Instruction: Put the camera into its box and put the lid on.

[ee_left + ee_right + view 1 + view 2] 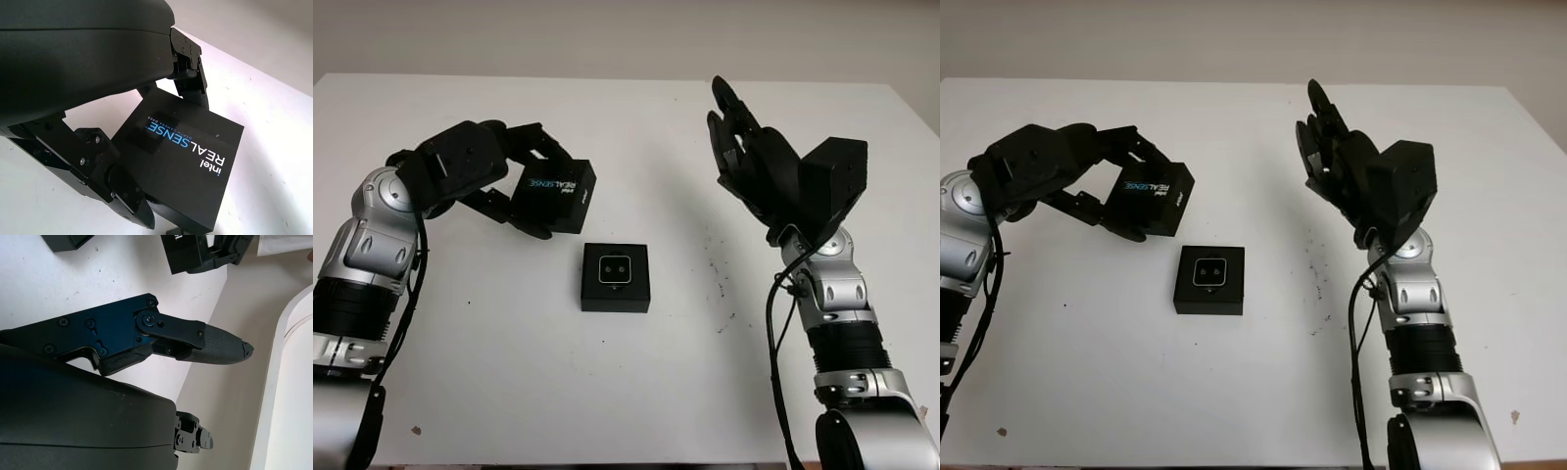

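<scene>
Now holding the flat black printed lid (555, 191) pinched in the left hand (475, 176) just far-left of the open black box (616, 278) with its camera (613, 269), ready to cover, right hand (759, 162) open, raised right.

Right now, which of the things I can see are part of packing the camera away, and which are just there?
Part of the job:
- lid, printed RealSense, held by the left robot hand above the table
- box in the middle, open
- camera already sitting inside it

Just there:
- right robot hand, open, raised off to the side
- white table
</scene>
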